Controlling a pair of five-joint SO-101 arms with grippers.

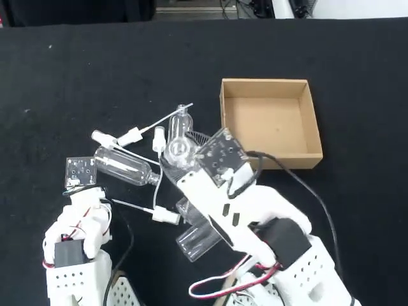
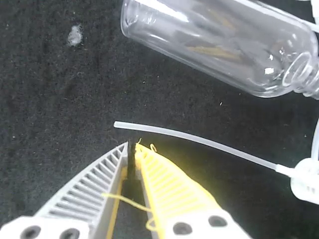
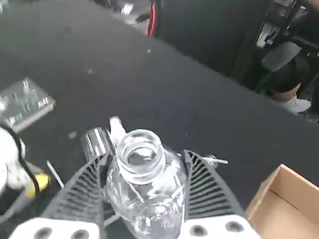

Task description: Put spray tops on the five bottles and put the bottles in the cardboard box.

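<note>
Status: no bottle capped, none boxed.
My right gripper (image 3: 147,158) clamps one open-necked bottle (image 3: 142,149) upright. My left gripper (image 2: 133,147) is closed on nothing beside a loose spray top (image 2: 305,180). The cardboard box (image 1: 306,159), at 2 o'clock from that bottle, holds nothing. I judge every step is outstanding.

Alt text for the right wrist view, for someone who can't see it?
The right gripper grips a clear bottle with no spray top, open neck toward the camera. Beyond are the black table and a corner of the cardboard box.
</note>
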